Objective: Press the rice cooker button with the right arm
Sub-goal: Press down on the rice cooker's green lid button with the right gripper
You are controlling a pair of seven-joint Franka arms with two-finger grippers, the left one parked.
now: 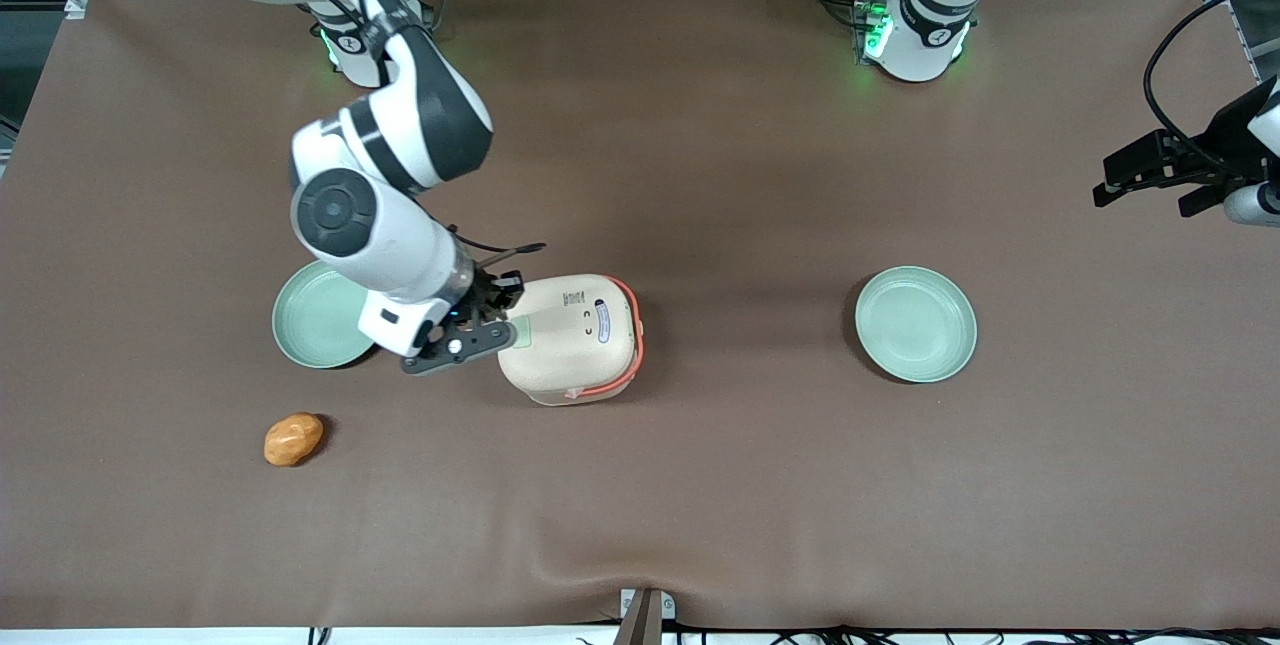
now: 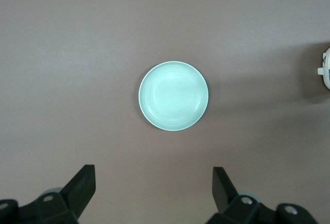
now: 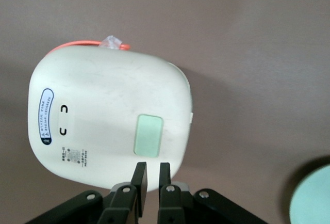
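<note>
The rice cooker (image 1: 572, 337) is a cream rounded-square body with a coral-orange band along one edge, in the middle of the brown table. It has a pale green rectangular button (image 3: 148, 134) near the edge that faces my gripper; the button also shows in the front view (image 1: 522, 329). My right arm's gripper (image 3: 151, 171) sits over that edge of the cooker (image 3: 108, 115), fingertips just short of the button. The fingers (image 3: 139, 175) stand close together with a thin gap and hold nothing. In the front view the gripper (image 1: 508, 317) touches or nearly touches the cooker's side.
A pale green plate (image 1: 318, 317) lies partly under my right arm, beside the cooker, and shows in the right wrist view (image 3: 312, 199). A second plate (image 1: 915, 323) lies toward the parked arm's end (image 2: 173, 96). An orange lump (image 1: 293, 439) lies nearer the front camera.
</note>
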